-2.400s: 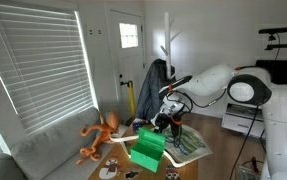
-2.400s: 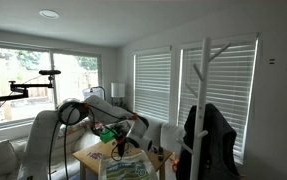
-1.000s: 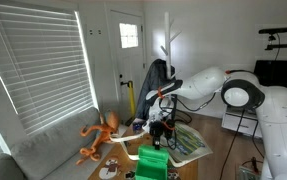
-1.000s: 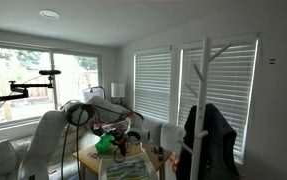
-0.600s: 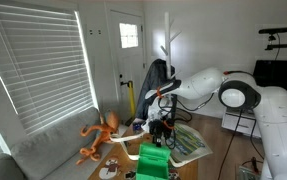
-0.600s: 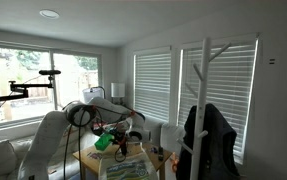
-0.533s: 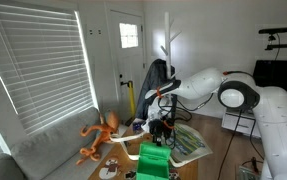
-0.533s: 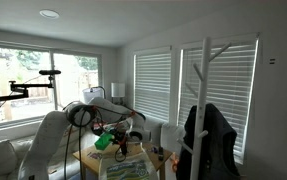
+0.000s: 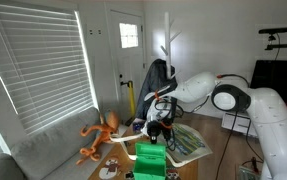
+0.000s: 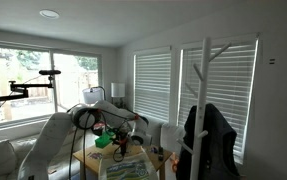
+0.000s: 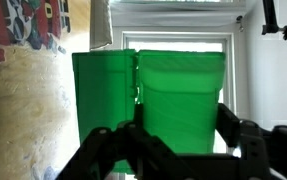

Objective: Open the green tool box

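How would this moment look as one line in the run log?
gripper: at green tool box, grip state unclear | green tool box: on table, lid appears raised in wrist view | orange toy: on couch, apart

A bright living room had white walls and wide windows covered by white horizontal blinds (image 9: 33,75). A white door (image 9: 128,60) with a small window stood at the far end. A white coat stand (image 10: 205,95) held a dark jacket (image 10: 208,140). A grey sofa (image 9: 43,150) sat under the blinds. A round ceiling light (image 10: 49,14) glowed.
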`<state>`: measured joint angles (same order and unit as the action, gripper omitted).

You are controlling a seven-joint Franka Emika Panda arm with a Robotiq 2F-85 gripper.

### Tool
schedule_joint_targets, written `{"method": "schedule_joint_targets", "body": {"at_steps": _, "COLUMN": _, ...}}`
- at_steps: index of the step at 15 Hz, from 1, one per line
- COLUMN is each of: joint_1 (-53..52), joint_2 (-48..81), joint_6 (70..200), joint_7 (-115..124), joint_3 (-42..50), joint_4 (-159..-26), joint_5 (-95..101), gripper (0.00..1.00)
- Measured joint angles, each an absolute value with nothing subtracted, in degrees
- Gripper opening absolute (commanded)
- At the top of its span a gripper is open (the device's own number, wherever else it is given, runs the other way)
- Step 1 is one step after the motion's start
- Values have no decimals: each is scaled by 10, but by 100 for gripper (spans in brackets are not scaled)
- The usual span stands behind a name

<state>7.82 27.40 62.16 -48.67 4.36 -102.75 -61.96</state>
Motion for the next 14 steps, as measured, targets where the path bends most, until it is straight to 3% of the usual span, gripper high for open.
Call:
{"method": "schedule_joint_targets", "body": {"at_steps": 7, "joint_1": 80, "joint_2": 245, "joint_6": 639, "joint_7": -468, "joint_3": 50, "joint_4": -1045, "joint_5": -619, "gripper": 45}}
{"method": "schedule_joint_targets", "body": {"at_steps": 12, "joint_1": 89, "joint_2": 164, "joint_6": 698, "joint_7": -491, "joint_3": 78, "joint_4": -1131, "joint_5": -620, "gripper": 45}}
{"method": "schedule_joint_targets", "body": {"at_steps": 13, "joint_1": 97, "joint_2": 142, "joint_6": 705, "joint_7": -501, "joint_3": 88, "joint_4": -1157, "joint_5": -622, "gripper": 70}}
{"method": "schedule_joint_targets", "body": {"at_steps": 14, "joint_1": 106, "joint_2": 121, "joint_6": 711, "joint_7": -513, "joint_3": 99, "joint_4": -1184, "joint_5": -623, "gripper": 70}}
